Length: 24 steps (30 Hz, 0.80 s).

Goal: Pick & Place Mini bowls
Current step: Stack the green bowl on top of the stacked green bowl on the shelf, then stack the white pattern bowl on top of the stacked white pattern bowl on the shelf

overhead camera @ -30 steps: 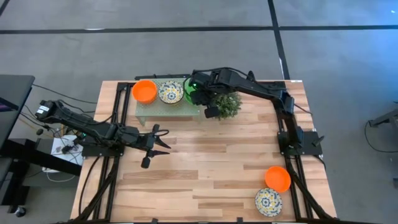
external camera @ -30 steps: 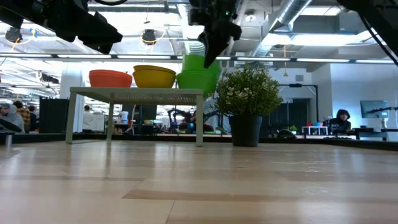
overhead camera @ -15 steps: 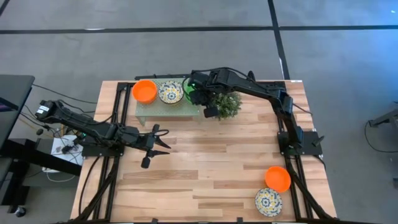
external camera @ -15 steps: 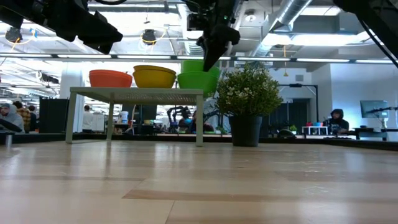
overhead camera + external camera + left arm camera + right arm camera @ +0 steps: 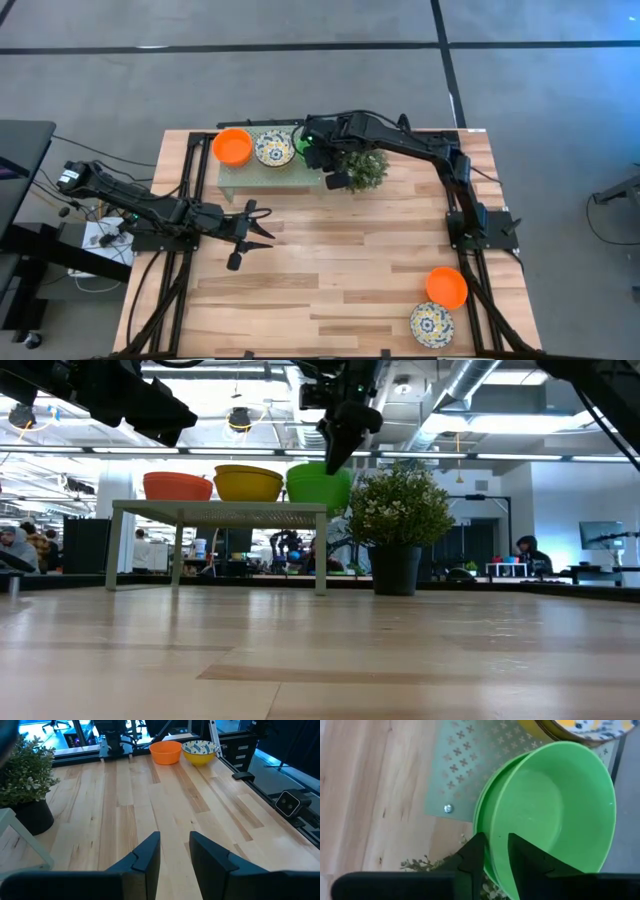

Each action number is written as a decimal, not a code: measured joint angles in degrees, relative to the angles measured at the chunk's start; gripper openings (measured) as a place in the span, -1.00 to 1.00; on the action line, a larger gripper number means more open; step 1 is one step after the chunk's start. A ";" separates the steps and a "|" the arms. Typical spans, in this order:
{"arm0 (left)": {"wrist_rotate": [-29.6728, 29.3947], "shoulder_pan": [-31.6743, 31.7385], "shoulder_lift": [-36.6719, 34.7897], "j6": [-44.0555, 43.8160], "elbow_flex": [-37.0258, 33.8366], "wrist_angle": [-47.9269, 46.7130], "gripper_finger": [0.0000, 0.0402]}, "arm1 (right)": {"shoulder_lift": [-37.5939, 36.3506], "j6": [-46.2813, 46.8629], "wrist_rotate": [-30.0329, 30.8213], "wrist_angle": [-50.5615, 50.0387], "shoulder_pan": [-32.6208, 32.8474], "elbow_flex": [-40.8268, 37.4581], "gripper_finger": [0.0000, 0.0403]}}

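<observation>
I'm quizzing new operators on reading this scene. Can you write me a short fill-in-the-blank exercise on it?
1. On the small shelf, the floral bowl sits between the orange bowl and the ____ bowls.
2. The right tool hangs at the rim of the green bowls, which number ____.
3. The potted plant stands on the ____.

Missing: green; two; table

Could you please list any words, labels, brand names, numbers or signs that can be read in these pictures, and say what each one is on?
None: no readable text shows in any view.
The green bowls, the orange bowl, the floral bowl and the small stand carry no lettering.
The screen in the room behind is too small and blurred to read.
</observation>
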 joint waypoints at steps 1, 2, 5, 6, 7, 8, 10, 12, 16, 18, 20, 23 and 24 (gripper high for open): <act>0.00 0.00 0.00 0.01 0.00 0.01 -0.47 | 0.00 -0.02 0.00 -0.02 0.35 0.00 -0.58; 0.00 -0.01 0.01 0.01 0.00 0.01 -0.47 | -0.02 0.00 0.00 -0.02 0.73 0.00 -0.58; -0.01 0.00 0.00 0.01 0.00 -0.01 -0.47 | -0.02 -0.02 1.85 -0.20 1.95 0.00 -0.58; 0.00 0.02 0.00 0.01 0.00 -0.01 -0.47 | -0.02 -0.02 3.28 -0.21 2.33 0.00 -0.58; 0.00 0.01 0.01 0.00 0.00 0.00 -0.47 | -0.02 -0.06 4.84 -0.20 2.70 0.01 -0.58; 0.00 -0.01 0.00 0.01 0.00 -0.01 -0.47 | -0.02 -0.25 6.35 -0.31 3.02 0.15 -0.58; 0.00 0.00 0.01 0.01 0.00 0.02 -0.47 | -0.02 -0.42 6.99 -0.52 3.36 0.97 -0.58; -0.01 -0.01 0.01 0.00 0.00 0.02 -0.47 | -0.11 -0.42 6.73 0.23 3.37 1.69 -0.58; 0.00 0.00 0.00 -0.01 0.00 -0.01 -0.47 | -0.11 0.25 6.74 0.04 3.36 4.35 -0.58; 0.00 -0.01 0.01 -0.01 0.00 0.00 -0.47 | -0.11 0.44 6.75 -0.69 3.49 6.24 -0.58; -0.01 0.00 0.01 -0.01 0.00 0.00 -0.47 | -0.11 0.56 6.75 -1.65 4.01 8.45 -0.58; 0.00 0.00 0.02 -0.01 0.00 -0.01 -0.47 | -0.41 0.65 6.78 -2.05 5.72 10.85 -0.58; 0.00 -0.01 0.00 -0.01 0.00 -0.01 -0.47 | -1.20 0.58 6.89 -1.30 6.40 10.28 -0.58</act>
